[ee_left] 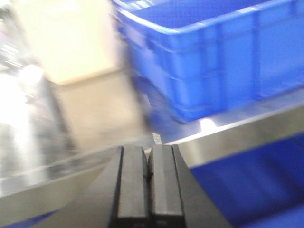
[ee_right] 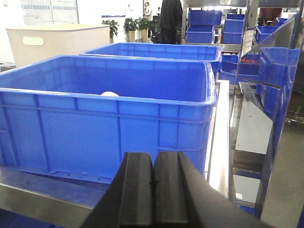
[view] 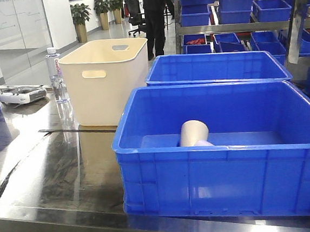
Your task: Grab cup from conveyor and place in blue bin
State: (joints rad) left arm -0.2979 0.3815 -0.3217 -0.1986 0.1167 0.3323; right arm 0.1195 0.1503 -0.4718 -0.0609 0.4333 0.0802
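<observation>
Blue plastic fills most of what I see: the bin [view: 224,164] sits on the steel bench [view: 52,179], near its front edge, with a second blue crate [view: 216,67] just behind it. Inside the bin a tan paper cup [view: 193,132] lies tipped on its side on the floor, toward the middle, mouth turned down and forward; something pale touches its lower edge, but I cannot tell what that is. From my right wrist only a small white sliver of the cup [ee_right: 109,93] peeks over the near wall of the bin [ee_right: 104,118].

My left claw [ee_left: 149,190] is pressed together, pads flat against each other, holding nothing; it hangs below the bench edge, and that view is blurred. My right claw [ee_right: 153,194] is likewise pressed together and empty, low in front of the bin, just under the bench lip.

To the left of the bin stands a cream tub [view: 104,79] with handle slots, touching nothing I can make out. Beside it a clear water bottle [view: 57,74] stands upright, and farther left a white controller [view: 20,94] lies flat. A person in dark clothes [view: 155,15] stands in the background near shelves of blue crates [view: 232,6]. No conveyor shows in any view.
</observation>
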